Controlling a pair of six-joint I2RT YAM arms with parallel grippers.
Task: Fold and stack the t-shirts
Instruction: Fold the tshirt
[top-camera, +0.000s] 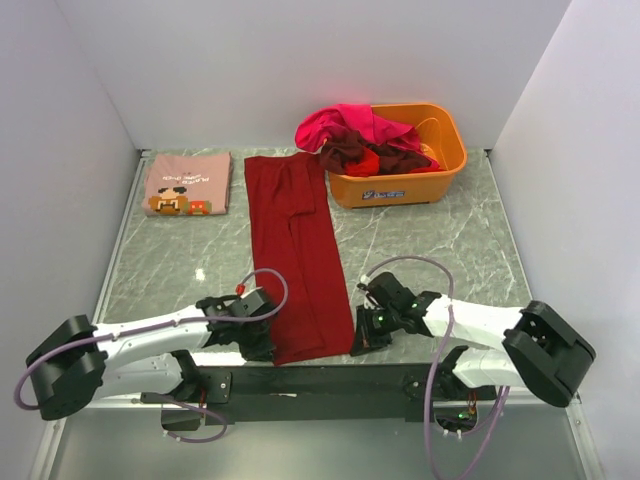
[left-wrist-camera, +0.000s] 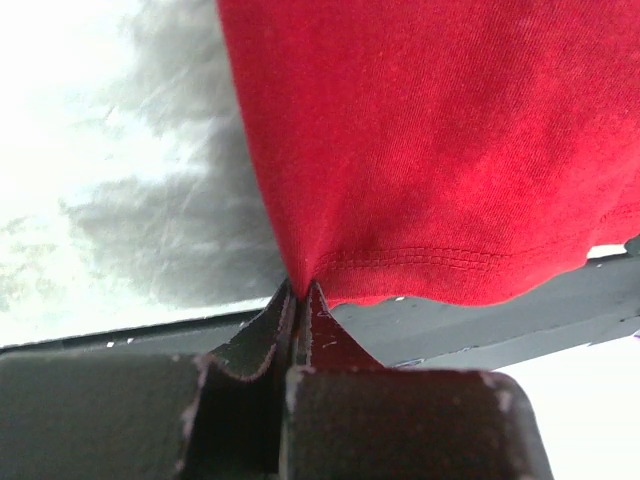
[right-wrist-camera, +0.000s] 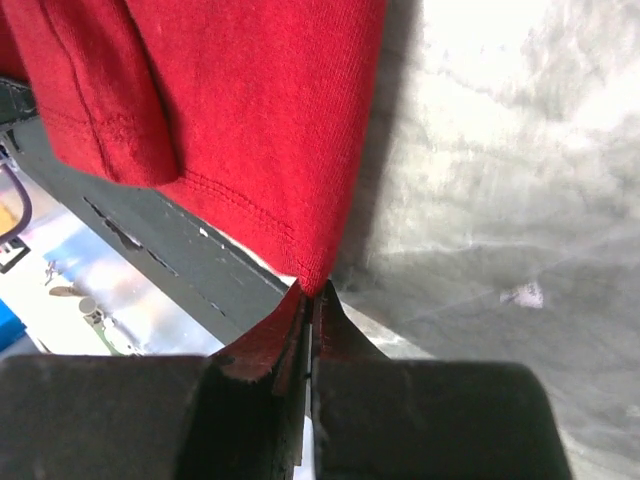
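Left gripper (left-wrist-camera: 300, 292), right gripper (right-wrist-camera: 312, 292), frame bottom, each pinching hem corner of one dark red shirt (top-camera: 300, 250), lying long at centre. One folded pink shirt (top-camera: 187, 183) upper left. Three crumpled shirts (top-camera: 355, 137) in one tub (top-camera: 400, 190) upper right.

The table (top-camera: 440, 240), apparently marble, holds a dark red tee (top-camera: 300, 250), a pink tee (top-camera: 187, 184) and an orange tub (top-camera: 400, 188).

Orange tub (top-camera: 452, 150) on marble table (top-camera: 440, 245)

Top external: the table (top-camera: 430, 240) is viewed whole, from high above its near edge.
Left wrist: the near-left corner of the dark red t-shirt (left-wrist-camera: 440, 150) is framed very close.
Right wrist: its near-right corner, likewise.
Shared: the near hem.
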